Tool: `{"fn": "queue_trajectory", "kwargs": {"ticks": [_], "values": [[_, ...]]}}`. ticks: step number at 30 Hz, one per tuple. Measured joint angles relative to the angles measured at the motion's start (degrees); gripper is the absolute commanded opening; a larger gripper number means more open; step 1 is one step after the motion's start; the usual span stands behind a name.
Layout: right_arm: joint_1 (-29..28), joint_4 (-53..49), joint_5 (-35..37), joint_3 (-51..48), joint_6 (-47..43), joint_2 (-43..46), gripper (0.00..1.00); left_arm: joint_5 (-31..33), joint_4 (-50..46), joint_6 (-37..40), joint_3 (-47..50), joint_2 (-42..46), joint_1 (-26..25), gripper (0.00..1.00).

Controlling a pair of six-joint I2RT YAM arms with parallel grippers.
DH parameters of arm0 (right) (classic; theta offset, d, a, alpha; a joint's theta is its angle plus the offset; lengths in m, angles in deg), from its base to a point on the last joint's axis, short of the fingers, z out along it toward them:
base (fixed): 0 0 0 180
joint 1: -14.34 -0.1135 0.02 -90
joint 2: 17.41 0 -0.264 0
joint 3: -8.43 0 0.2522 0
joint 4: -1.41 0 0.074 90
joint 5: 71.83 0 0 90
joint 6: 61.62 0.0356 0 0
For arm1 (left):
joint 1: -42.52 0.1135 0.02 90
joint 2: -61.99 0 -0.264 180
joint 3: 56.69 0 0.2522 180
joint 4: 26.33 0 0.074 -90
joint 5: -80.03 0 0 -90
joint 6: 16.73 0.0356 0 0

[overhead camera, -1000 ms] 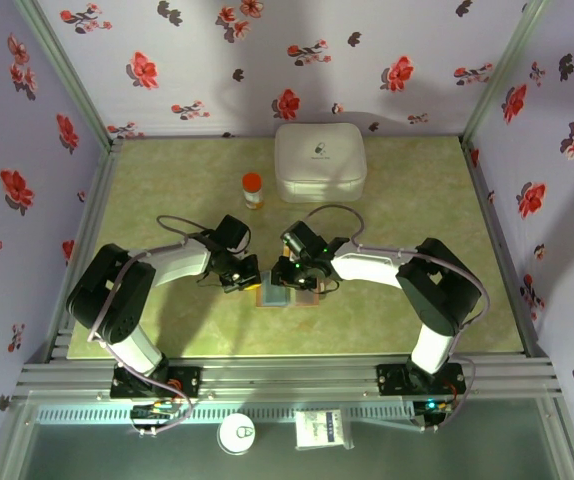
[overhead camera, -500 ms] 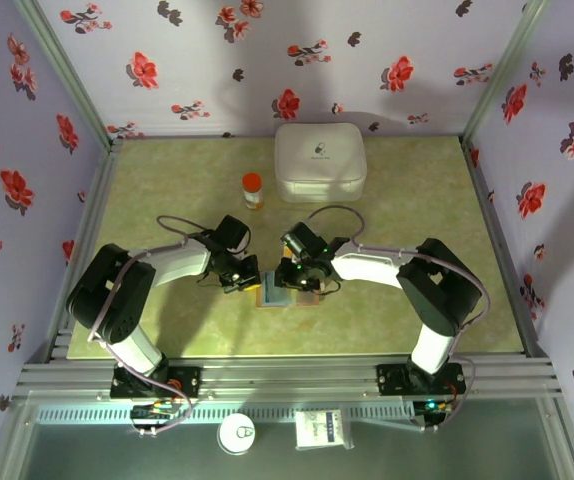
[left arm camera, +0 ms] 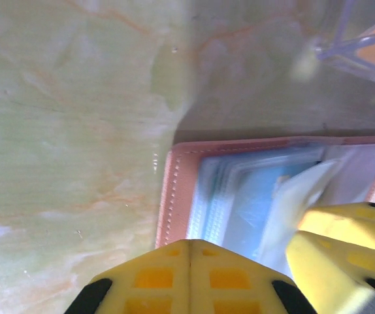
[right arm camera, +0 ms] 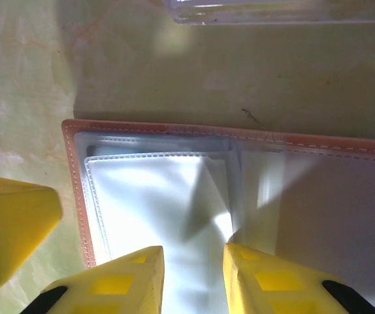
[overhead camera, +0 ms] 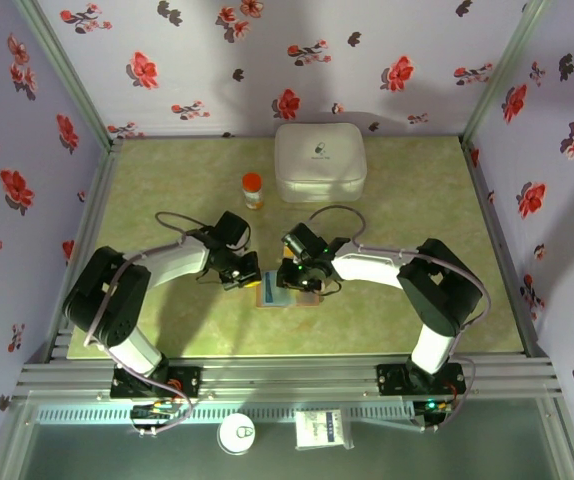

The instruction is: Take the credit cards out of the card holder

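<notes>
**CARD HOLDER: CARDS NOT YET ALL OUT**

Holder (overhead camera: 279, 292) lying open, on the near side of the white case (overhead camera: 319, 160). Cards (left arm camera: 253, 203) still in the sleeves, one already removed.

Left gripper (left arm camera: 189, 275), near-left of case: shut, empty, at the holder's border.

Right gripper (right arm camera: 193, 258), near side of case: partly open over the sleeves, nothing visibly gripped.

Green marbled table (overhead camera: 167, 180); floral walls (overhead camera: 267, 60).

No writing can be read anywhere. The white case (overhead camera: 319, 160) at the far side of the counter (overhead camera: 167, 180) carries a small dark mark on its lid, too small to make out. The white packet (overhead camera: 323, 428) on the near ledge bears faint print, likewise illegible.
</notes>
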Motion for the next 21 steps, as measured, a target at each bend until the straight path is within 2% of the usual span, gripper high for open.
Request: {"fn": "queue_trajectory", "kwargs": {"ticks": [4,11,21], "values": [[0.00,0.04,-0.02,-0.02,0.00,0.00,0.30,-0.07,-0.15,-0.37,-0.48,1.79,-0.28,0.00],[0.00,0.42,-0.02,-0.24,0.02,0.00,0.30,-1.79,1.46,-2.97,-0.57,2.95,-2.05,0.13],[0.00,1.44,-0.04,-0.83,0.07,0.00,0.30,-3.96,4.66,-5.27,-0.22,2.60,-3.17,0.17]]}}
